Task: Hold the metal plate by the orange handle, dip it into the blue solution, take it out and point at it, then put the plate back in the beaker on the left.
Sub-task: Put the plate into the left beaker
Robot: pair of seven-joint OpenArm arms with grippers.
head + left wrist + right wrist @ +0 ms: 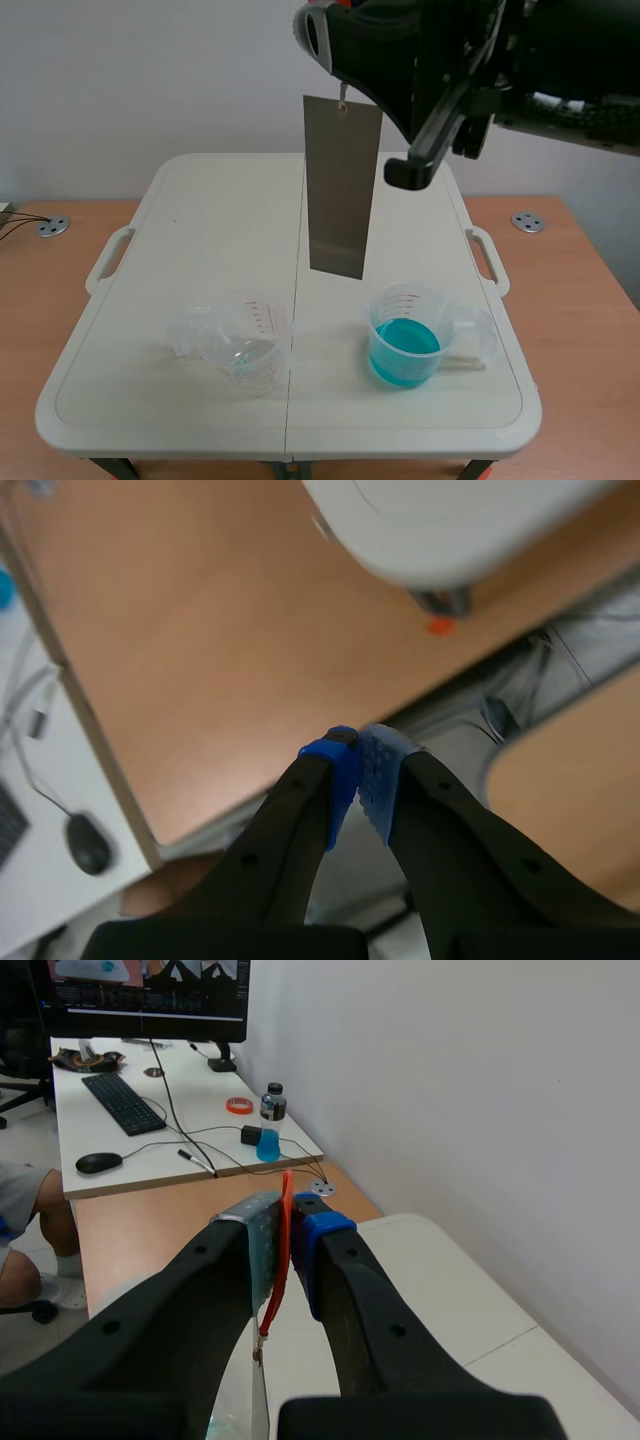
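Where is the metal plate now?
In the scene view, the metal plate hangs from the right end effector above the table, higher than the empty beaker and the blue solution beaker.

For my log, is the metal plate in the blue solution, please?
Out: the metal plate hangs in the air, its lower edge clear of the blue solution.

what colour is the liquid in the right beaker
The solution is turquoise blue; the scene view shows it best.

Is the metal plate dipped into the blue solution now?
No, the metal plate hangs in the air with its lower edge outside the beaker, clear of the blue solution.
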